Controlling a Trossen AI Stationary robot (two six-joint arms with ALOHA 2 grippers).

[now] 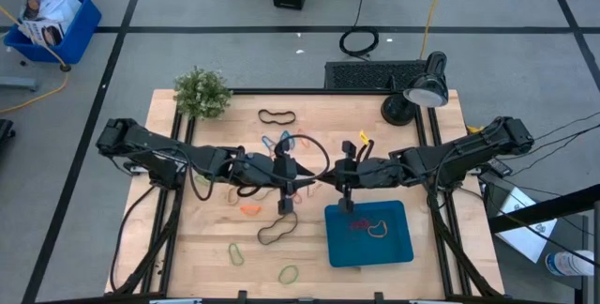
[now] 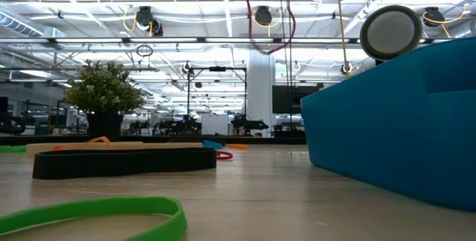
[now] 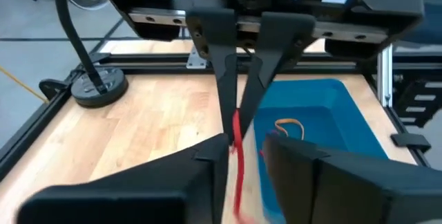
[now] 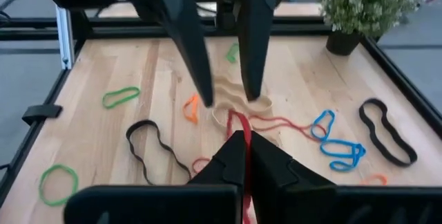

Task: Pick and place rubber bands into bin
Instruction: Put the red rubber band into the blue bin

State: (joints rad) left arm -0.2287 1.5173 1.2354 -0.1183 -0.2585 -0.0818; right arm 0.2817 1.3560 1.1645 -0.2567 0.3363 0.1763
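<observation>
My right gripper (image 1: 347,191) is shut on a red rubber band (image 4: 243,124) above the table's middle, just beyond the far left corner of the teal bin (image 1: 398,248). It also shows in the left wrist view (image 3: 235,117). The bin holds a red band and a tan band (image 1: 378,228). My left gripper (image 1: 285,191) is open and empty, facing the right one. Its fingers point mostly sideways, high above the table. Other bands lie loose on the table. My right gripper pinches the red band's upper part (image 3: 235,128) between its two fingertips (image 4: 235,151), which point mostly sideways, toward the left gripper. The band hangs below the fingers as a slack loop (image 2: 269,29), clear of the table in the low view.
Black bands (image 1: 277,116) (image 1: 275,232), green bands (image 1: 236,254) (image 1: 288,273), blue bands (image 1: 275,142) and an orange band (image 1: 249,208) lie on the wood. A potted plant (image 1: 202,93) stands at the far left and a desk lamp (image 1: 422,93) at the far right.
</observation>
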